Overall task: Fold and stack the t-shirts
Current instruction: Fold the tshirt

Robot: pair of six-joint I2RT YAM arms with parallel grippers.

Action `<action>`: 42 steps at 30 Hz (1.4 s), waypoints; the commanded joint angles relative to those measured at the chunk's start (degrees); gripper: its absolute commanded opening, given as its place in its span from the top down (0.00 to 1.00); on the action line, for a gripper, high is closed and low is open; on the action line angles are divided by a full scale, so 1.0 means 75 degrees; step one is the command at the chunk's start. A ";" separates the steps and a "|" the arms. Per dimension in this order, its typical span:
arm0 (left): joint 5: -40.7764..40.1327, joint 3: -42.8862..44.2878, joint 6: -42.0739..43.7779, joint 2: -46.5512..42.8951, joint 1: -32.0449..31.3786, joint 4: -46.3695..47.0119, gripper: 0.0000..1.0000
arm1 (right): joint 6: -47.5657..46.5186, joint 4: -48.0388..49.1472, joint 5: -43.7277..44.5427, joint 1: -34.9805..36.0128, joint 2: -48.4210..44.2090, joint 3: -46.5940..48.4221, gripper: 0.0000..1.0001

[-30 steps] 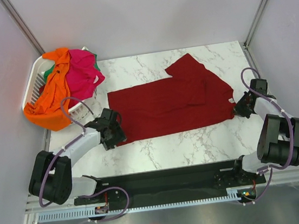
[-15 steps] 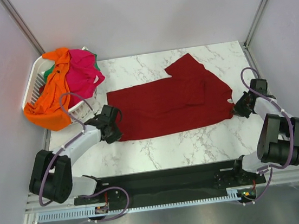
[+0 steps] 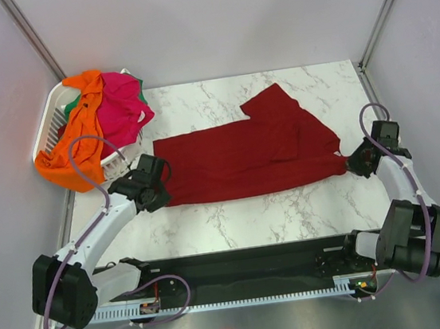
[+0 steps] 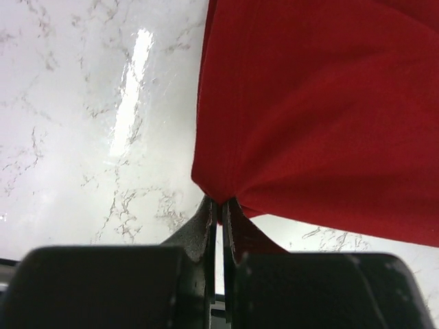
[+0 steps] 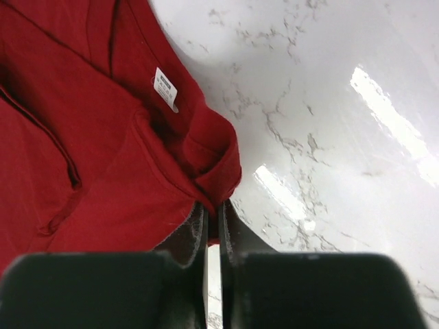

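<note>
T-shirt (image 3: 243,154), dark red, lies spread across the middle of the bench (image 3: 250,217), pulled out between its left and right edges. Your left claw (image 4: 219,205) is clamped on a hem corner near the left edge. Your right claw (image 5: 212,209) is clamped on the collar, near the white neck label (image 5: 165,88). An orange shirt (image 3: 73,146), a hot pink shirt (image 3: 120,104) and a green shirt (image 3: 75,107) lie heaped in the white basket (image 3: 48,125) at the far left corner.
</note>
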 commanded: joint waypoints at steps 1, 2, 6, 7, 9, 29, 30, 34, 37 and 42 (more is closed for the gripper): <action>-0.0055 -0.0072 -0.0148 -0.0052 0.0050 -0.0497 0.96 | 0.0174 -0.0304 0.0356 -0.0018 -0.0463 -0.0165 0.87; 0.0052 -0.0118 -0.0218 -0.0075 0.0061 -0.0521 0.87 | 0.0185 -0.0374 0.0344 -0.0018 -0.0556 -0.0200 0.74; 0.1034 -0.0295 -0.0418 -0.0588 0.0038 -0.0568 0.62 | 0.0185 -0.0749 0.0437 -0.0053 -0.0919 -0.0259 0.23; 0.1141 -0.0271 -0.0407 -0.0718 0.0038 -0.0591 0.53 | 0.0197 -0.0855 0.0507 -0.0053 -0.1048 -0.0178 0.17; 0.1201 -0.0073 -0.0372 -0.1023 0.0026 -0.0825 0.32 | 0.0279 -0.0937 0.0660 -0.0065 -0.1458 -0.0026 0.08; -0.0241 0.1018 0.2605 -0.1504 0.0050 -0.0346 0.09 | -0.1020 0.0153 -0.1280 0.2513 0.6709 0.8852 0.02; -0.0333 0.0960 0.2640 -0.1632 0.0050 -0.0264 0.07 | -0.1045 0.0071 -0.1343 0.2513 0.7207 0.9438 0.03; -0.0240 0.0842 0.2734 -0.1541 0.0061 -0.0134 0.04 | -0.0928 -0.0176 -0.1438 0.2502 0.9201 1.2319 0.05; -0.0323 0.0854 0.2722 -0.1342 0.0061 -0.0146 0.05 | -0.0671 0.0034 -0.1461 0.2501 1.0512 1.3400 0.08; -0.0381 0.0830 0.2711 -0.1259 0.0061 -0.0146 0.07 | -0.0459 0.0410 -0.1332 0.2513 1.1125 1.3487 0.14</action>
